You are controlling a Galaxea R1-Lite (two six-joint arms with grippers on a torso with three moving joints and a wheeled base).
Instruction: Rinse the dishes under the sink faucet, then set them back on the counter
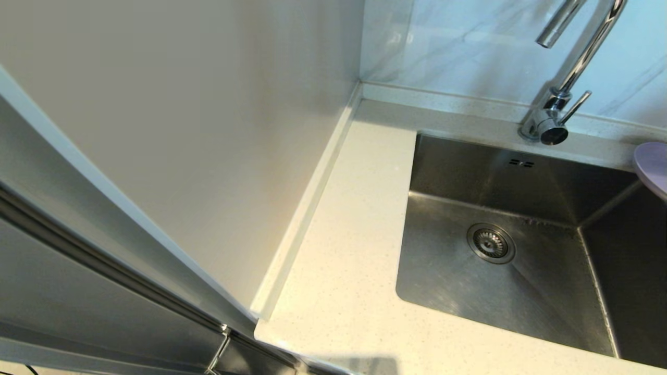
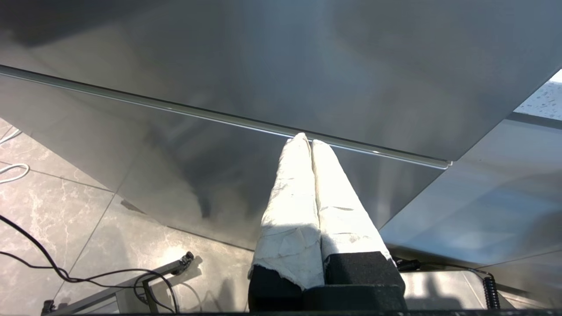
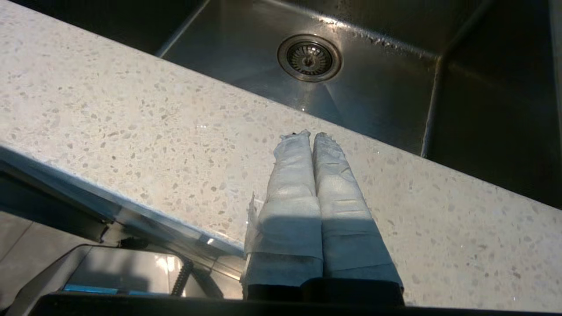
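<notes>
Right claw (image 3: 311, 136), pressed shut and empty over the worktop (image 3: 131, 131), should open wide before reaching the lilac plate (image 1: 654, 166) beyond it.

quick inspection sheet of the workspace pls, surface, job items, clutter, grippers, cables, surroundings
surface: speckled cream counter, bare where seen
job's things: steel sink holds no dishes, drain strainer in its floor; chrome faucet behind it; lilac plate at right edge
clutter: nothing seen
grippers: left gripper shut, low by a steel panel; right gripper shut, over the counter's front edge
cables: black cables on the floor
surroundings: marble wall, tiled floor
</notes>
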